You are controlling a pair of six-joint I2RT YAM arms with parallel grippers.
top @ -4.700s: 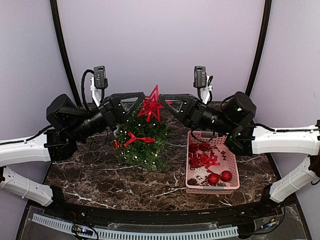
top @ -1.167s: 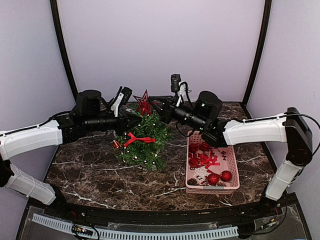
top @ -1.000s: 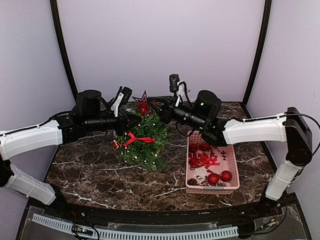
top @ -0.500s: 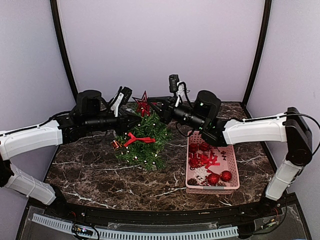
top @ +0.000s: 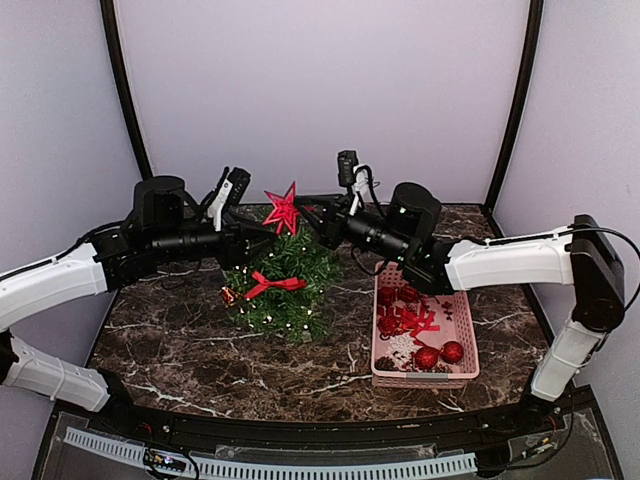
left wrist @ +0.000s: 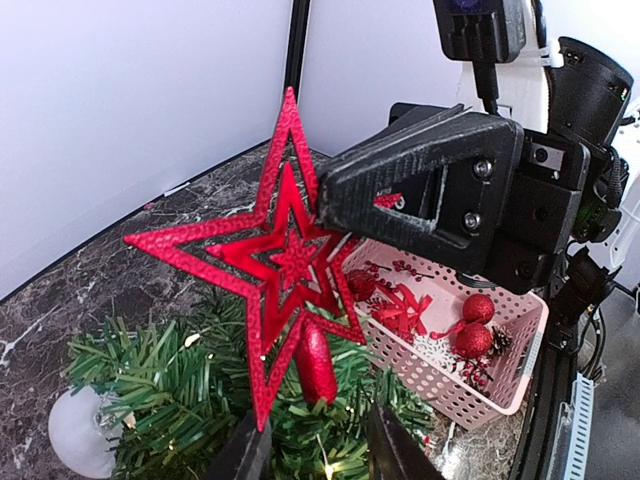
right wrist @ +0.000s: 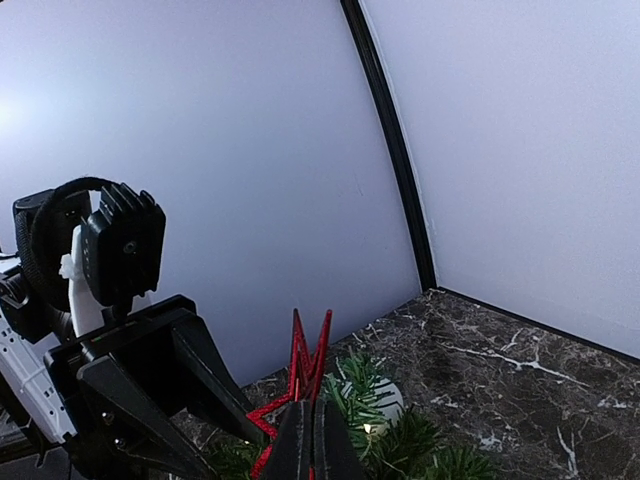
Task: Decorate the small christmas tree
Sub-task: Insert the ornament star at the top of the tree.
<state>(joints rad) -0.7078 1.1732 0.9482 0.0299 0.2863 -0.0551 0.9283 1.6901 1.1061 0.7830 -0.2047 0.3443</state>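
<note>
The small christmas tree (top: 283,290) stands left of the table's middle, with a red bow (top: 275,283) on its front. A red glitter star (top: 282,210) stands on its top, its stem (left wrist: 312,362) down among the needles (left wrist: 170,385). My right gripper (top: 308,214) is shut on the star's right point (right wrist: 305,365), fingers (right wrist: 300,440) pressed together. My left gripper (left wrist: 315,445) is open just below and in front of the star, and its two fingers (left wrist: 250,455) touch nothing. In the top view the left gripper (top: 258,232) is left of the treetop.
A pink basket (top: 462,325) of red balls, bows and a white snowflake stands right of the tree. A small red bell (top: 228,296) hangs at the tree's left edge. A white round thing (left wrist: 82,432) lies behind the tree. Both arms reach across the back.
My left gripper has opened, let go of the star and drawn back to the left. The star stays on the treetop in the right gripper, now lower.
</note>
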